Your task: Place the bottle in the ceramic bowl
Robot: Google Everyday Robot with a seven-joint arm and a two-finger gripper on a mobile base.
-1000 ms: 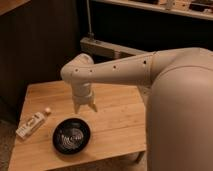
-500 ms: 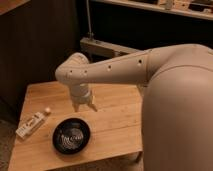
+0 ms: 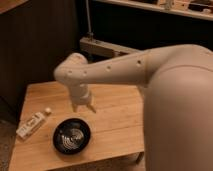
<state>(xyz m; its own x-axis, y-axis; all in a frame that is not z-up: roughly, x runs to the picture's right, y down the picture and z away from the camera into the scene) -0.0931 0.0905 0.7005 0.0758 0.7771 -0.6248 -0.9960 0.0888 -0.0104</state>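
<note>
The tool (image 3: pixel 83 107) hangs above the middle of the tabletop (image 3: pixel 116 120), fingers pointing down, spread wide and holding nothing. It stands just behind the far rim of the ceramic bowl (image 3: pixel 71 136).

The bottle (image 3: pixel 31 125) lies flat near the left edge of the tabletop. Its cap (image 3: pixel 48 110) points toward the far side, and its base points toward the front-left corner. It is just left of the bowl and does not touch it. The bowl sits near the front edge and is empty.

Judged hazards:

- Edge loss. The bottle lies close to the left edge. A descent that lands on its inner side would likely push it outward and off the tabletop.
- Misaligned grasp. The bottle lies at an angle to the tabletop edges. Fingers that are not turned across its narrow width may close along its length and slip off.
- Flat profile. The bottle sits low, so the fingertips may strike the wood before they enclose it.
- Bowl contact. The path to the bottle runs beside the bowl. A low sweep could clip the rim and slide the bowl toward the front edge.
- Release. A high drop onto the glossy, shallow bowl may let the bottle skid over the rim.
</note>
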